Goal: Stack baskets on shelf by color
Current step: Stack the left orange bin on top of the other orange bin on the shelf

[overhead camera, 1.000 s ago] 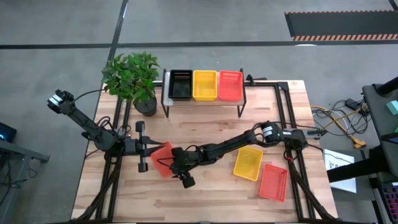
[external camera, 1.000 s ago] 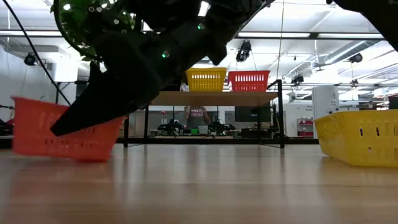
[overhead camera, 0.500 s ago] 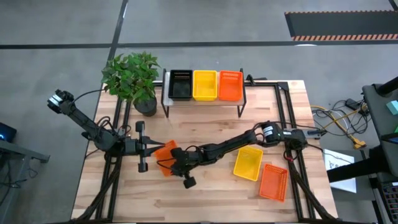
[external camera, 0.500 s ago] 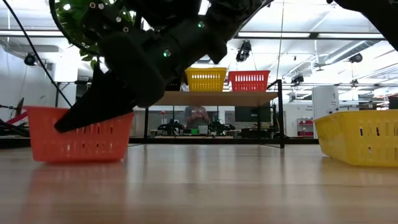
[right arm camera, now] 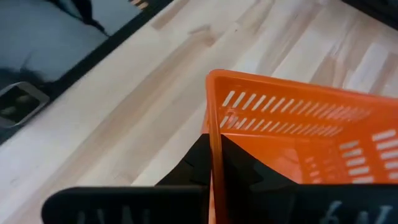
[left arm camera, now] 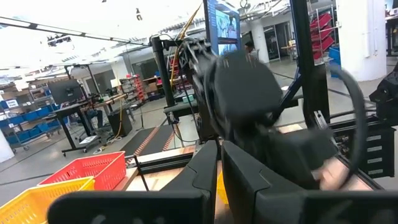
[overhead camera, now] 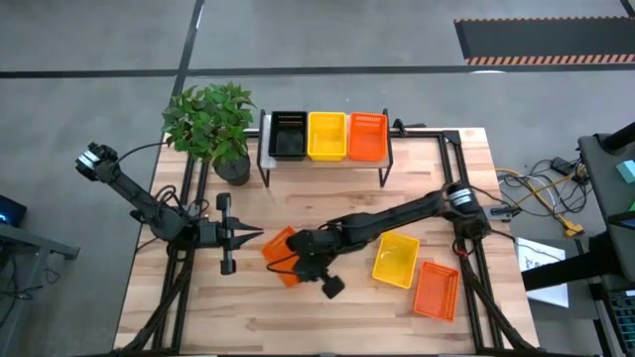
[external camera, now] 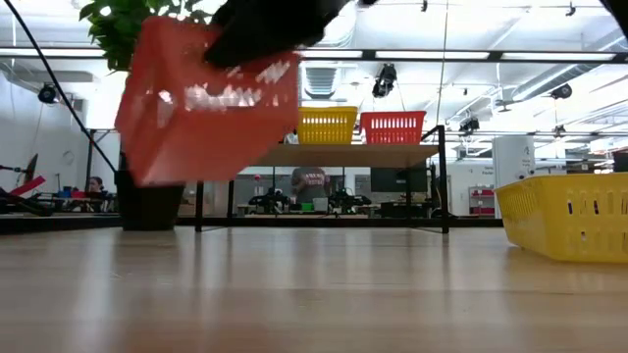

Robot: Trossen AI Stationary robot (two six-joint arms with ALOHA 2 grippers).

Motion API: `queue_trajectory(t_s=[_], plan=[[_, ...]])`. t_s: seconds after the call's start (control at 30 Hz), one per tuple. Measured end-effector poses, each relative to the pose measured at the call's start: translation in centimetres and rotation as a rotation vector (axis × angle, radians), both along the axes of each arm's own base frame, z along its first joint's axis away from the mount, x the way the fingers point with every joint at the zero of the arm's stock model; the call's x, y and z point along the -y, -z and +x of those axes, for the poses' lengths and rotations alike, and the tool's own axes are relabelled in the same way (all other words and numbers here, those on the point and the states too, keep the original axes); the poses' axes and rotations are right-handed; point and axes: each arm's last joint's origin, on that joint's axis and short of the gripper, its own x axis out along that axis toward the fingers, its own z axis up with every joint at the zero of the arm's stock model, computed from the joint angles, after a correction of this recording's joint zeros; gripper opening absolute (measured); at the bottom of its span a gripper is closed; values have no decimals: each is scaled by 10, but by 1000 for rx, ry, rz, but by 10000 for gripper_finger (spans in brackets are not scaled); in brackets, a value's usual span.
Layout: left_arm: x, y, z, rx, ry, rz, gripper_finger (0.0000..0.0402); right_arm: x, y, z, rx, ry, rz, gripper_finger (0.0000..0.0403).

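An orange basket hangs above the table's near middle, tilted, and shows high in the low view. My right gripper is shut on it. On the shelf at the far side stand a black basket, a yellow basket and an orange basket, side by side. A second yellow basket and another orange basket lie on the table at the near right. Just left of the held basket my left gripper points at it with its fingers shut and touches nothing. My right gripper pinches one side wall of the orange basket at its rim, one finger inside the basket and one outside. The fingers slant down onto the rim from above. The basket hangs tilted, clear of the table.
A potted plant stands at the far left beside the shelf. The loose yellow basket sits at the right in the low view. Bare wooden table top lies between the shelf and the arms.
My right gripper has shut on the orange basket's wall, then gone up and a little toward the table's right edge. The basket, which stood on the table half a second ago, is now lifted clear and tilted.
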Motion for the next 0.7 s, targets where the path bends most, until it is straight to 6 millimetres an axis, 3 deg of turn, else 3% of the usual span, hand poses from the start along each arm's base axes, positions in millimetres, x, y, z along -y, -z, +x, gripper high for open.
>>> queue_trajectory(t_s=[0.43, 0.7], plan=[[0, 0, 0, 0, 0, 0, 8, -5, -88, -60, 62, -51, 5, 9], [0, 0, 0, -1, 1, 0, 8, 5, -123, -84, 162, 16, -95, 8]])
